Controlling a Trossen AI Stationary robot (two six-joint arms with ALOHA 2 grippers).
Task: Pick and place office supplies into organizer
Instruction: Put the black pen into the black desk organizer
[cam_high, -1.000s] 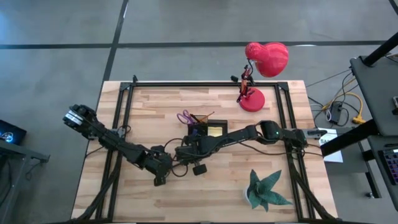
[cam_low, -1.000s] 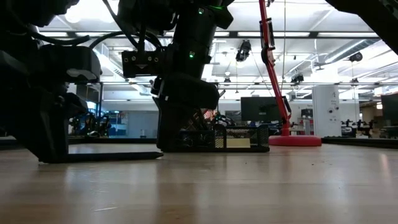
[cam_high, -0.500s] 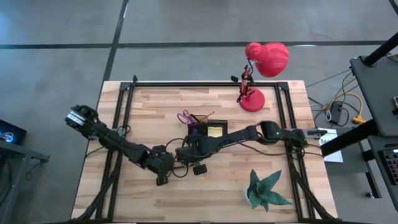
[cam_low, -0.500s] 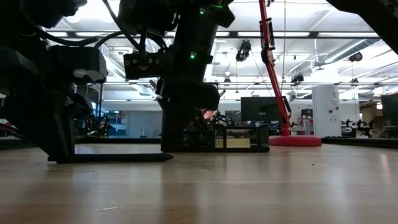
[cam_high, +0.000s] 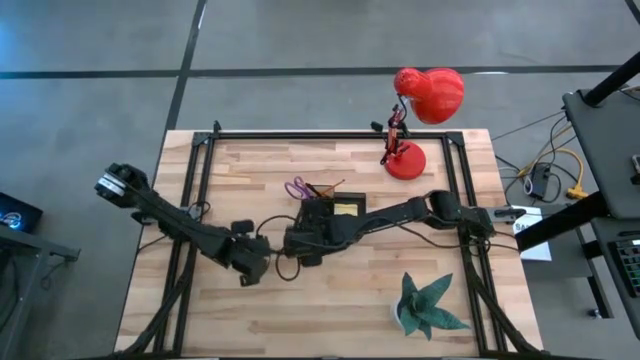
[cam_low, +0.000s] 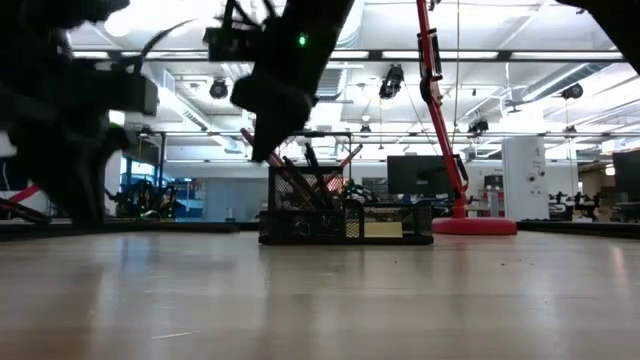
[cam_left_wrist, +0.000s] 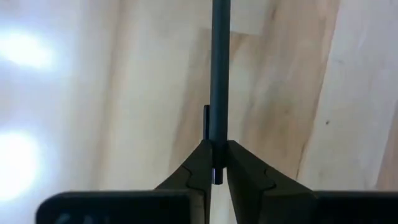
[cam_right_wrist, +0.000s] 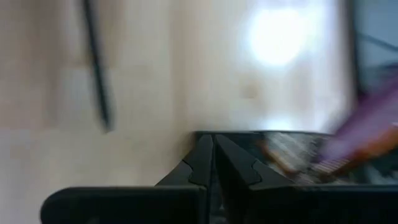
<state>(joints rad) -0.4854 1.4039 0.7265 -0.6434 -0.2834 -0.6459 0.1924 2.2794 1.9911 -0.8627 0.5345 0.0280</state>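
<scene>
Lifted clear of the table since a second ago, left gripper (cam_left_wrist: 215, 167) pinched on a dark pen (cam_left_wrist: 219, 74), near the organizer (cam_high: 332, 212); right gripper (cam_right_wrist: 212, 163) shut, empty, at its edge. Next, presumably: carrying pen over a compartment.

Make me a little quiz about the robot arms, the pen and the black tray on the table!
1. True or false: the left gripper is shut on a dark pen.
2. What colour is the desk lamp?
3. Where does the yellow sticky-note pad sit? A) inside the organizer B) beside the green paper plant C) under the lamp

Key: 1 true; 2 red; 3 A. Bonus: the right gripper is shut and holds nothing, right by the organizer.
</scene>
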